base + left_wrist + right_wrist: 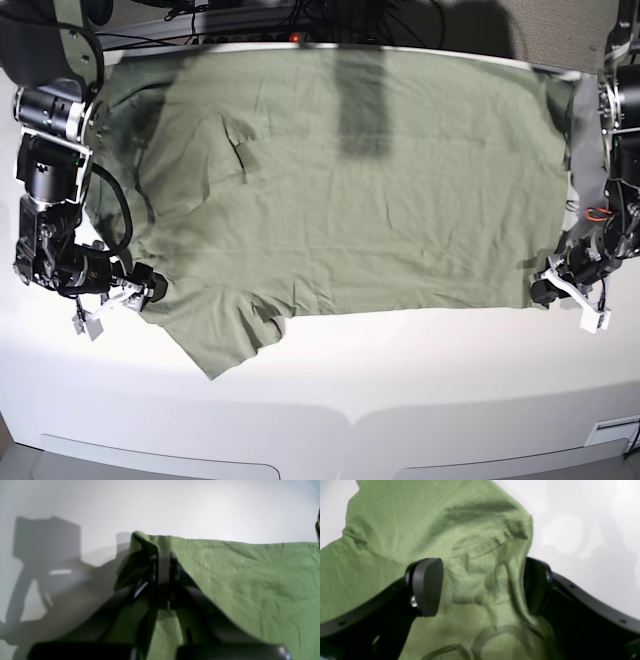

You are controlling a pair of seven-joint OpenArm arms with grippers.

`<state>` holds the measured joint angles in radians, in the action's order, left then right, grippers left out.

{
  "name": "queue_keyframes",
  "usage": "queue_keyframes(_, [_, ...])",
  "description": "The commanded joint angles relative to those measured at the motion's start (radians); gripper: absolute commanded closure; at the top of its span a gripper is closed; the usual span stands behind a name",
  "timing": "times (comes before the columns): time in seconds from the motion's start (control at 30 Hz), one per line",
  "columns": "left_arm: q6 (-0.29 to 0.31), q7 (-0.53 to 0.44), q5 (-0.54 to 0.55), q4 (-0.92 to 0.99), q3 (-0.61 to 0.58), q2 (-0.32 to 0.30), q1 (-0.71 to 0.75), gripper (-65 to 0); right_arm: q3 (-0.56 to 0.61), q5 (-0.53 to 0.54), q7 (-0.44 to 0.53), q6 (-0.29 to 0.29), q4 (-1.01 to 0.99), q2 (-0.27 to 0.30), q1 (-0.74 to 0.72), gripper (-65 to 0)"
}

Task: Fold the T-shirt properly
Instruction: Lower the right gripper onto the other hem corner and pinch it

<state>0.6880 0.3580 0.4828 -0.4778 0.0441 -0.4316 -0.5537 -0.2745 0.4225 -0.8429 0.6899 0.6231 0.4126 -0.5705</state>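
- Lying flat across the white table (pixel 400 400): wrinkled sage-green cotton T-shirt (pixel 350 190).
- Left gripper (pixel 163 557) pinches its hem corner; right gripper (pixel 482 585) spread wide around bunched shoulder fabric (nothing clamped).
- Risk: one-sided lift likely skews the fold.

Table: a white table (pixel 420 370) fills the lower half of the base view; its top is smooth, matte and plain.
Table front edge: curved seams run along the bottom of the base view, with a shallow notch near bottom centre.
Back of room: a dark strip across the top of the base view, with black cables (pixel 300 20) tangled at upper centre and a small red light (pixel 296 38) among them.
Upper right corner: a grey textured panel (pixel 570 25).
Light: bright and diffuse from above; soft grey shadows (pixel 47 562) fall on the table at left of the left wrist view.
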Motion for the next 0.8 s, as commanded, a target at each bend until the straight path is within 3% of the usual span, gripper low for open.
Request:
queue_keyframes(0.0, [0.010,-0.023,0.016,-0.013,0.002,-0.014,-0.029,0.0,0.000,0.005,-0.006,0.008,0.010,0.011,-0.023,-46.8])
queue_keyframes(0.1, [0.010,-0.023,0.016,-0.013,0.002,-0.014,-0.029,0.0,0.000,0.005,-0.006,0.008,0.010,0.011,-0.026,-41.6])
queue_keyframes(0.27, [0.010,-0.023,0.016,-0.013,0.002,-0.015,-0.029,0.0,0.000,0.005,0.011,0.008,0.011,0.012,-0.034,-20.4])
queue_keyframes(0.5, [0.010,-0.047,0.015,-0.013,0.002,-0.015,-0.029,0.0,0.000,-0.003,0.020,0.008,0.011,0.014,-0.074,-18.9])
queue_keyframes(0.53, [0.010,-0.050,0.015,-0.014,0.002,-0.015,-0.029,0.0,0.000,-0.003,0.020,0.008,0.011,0.015,-0.078,-16.7])
queue_keyframes(0.63, [0.010,-0.060,0.015,-0.014,0.002,-0.015,-0.029,0.0,0.000,-0.004,0.020,0.008,0.011,0.017,-0.089,0.0])
queue_keyframes(0.77, [0.010,-0.061,0.016,-0.014,0.002,-0.014,-0.029,0.0,0.000,-0.004,0.021,0.008,0.012,0.017,-0.095,0.0])
